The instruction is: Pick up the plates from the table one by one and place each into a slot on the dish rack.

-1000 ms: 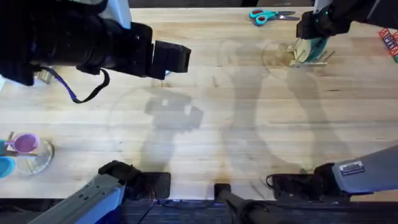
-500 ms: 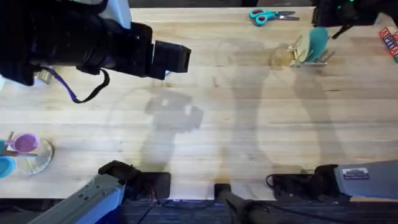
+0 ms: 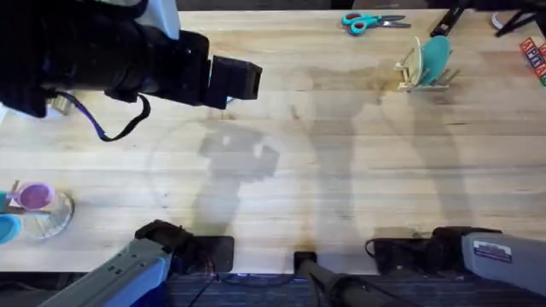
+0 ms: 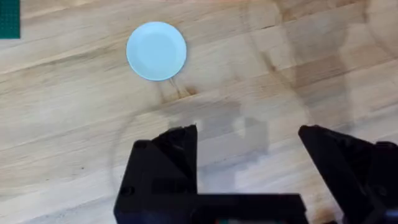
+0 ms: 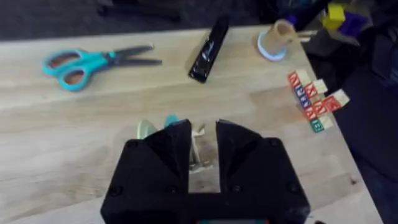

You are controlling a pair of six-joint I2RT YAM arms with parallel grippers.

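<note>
One light blue plate point(image 4: 156, 51) lies apart from left fingers point(image 4: 180, 152), prob. untouched.

Black arms, blue cable point(image 3: 94, 125), white label point(image 3: 493, 250).

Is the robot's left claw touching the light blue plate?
Apart. In the left wrist view the light blue plate lies flat on the table, with bare wood between it and the open left gripper.
</note>
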